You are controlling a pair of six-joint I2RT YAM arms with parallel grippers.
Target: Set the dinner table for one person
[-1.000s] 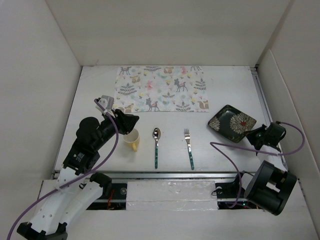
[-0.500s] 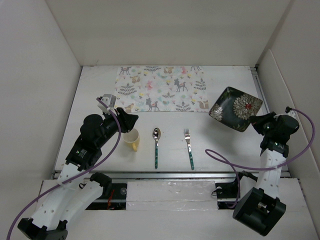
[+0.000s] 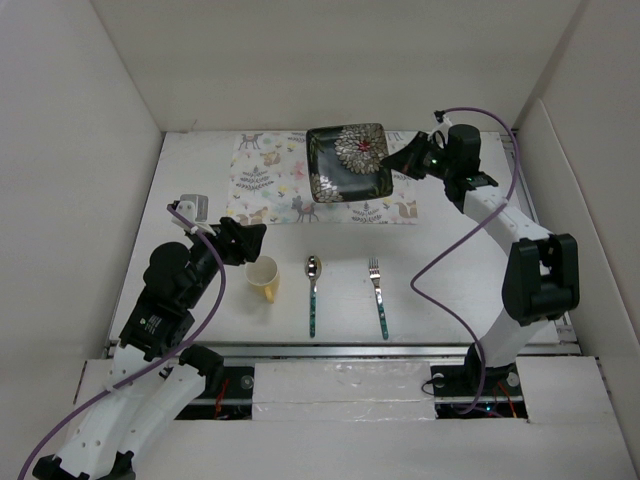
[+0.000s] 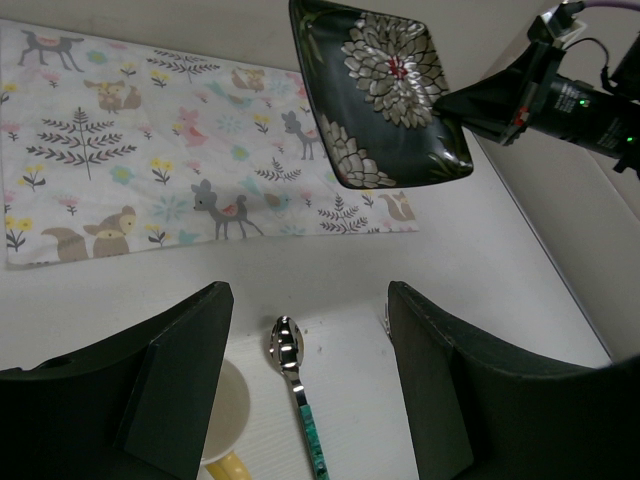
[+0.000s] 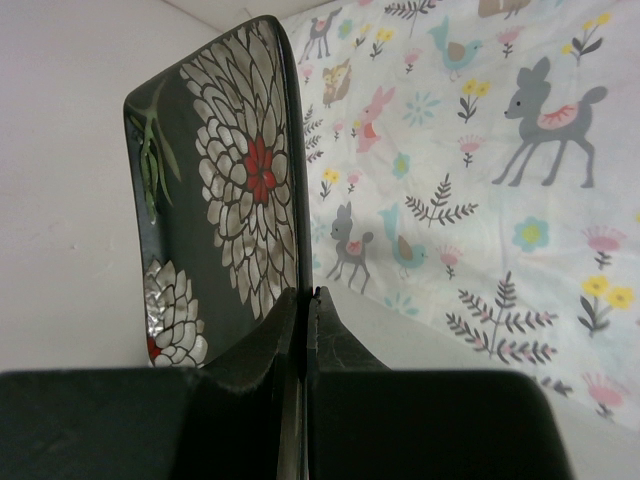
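While the right claw grips the dark flowered plate by its right rim, I read the step in hand as carrying the plate to the place setting. Its fingers are closed tight on the rim, and the right wrist view shows no gap between them and the plate. The plate hangs tilted above the printed mat, over the middle of the mat's far half. It appears clear of the cloth, though I cannot confirm the gap from these views. The mat lies on the white table, close to the far edge and roughly centred between the left and right edges.

The left claw is spread wide and holds nothing. It hovers toward the near left corner, just beside the yellow cup. A spoon and a fork lie parallel and apart from each other, between the mat and the near edge, with their handles pointing to the near edge.

I judge the task to be in its early part, since no item is set on the mat yet. The next move calls for three actions in order:

1. Level the plate.
2. Lower it flat onto the centre of the mat.
3. Open the right claw only after the plate is down.

Releasing the plate while it is tilted risks it landing on its edge or sliding off the cloth. I would hold the left arm away from the mat during the descent.
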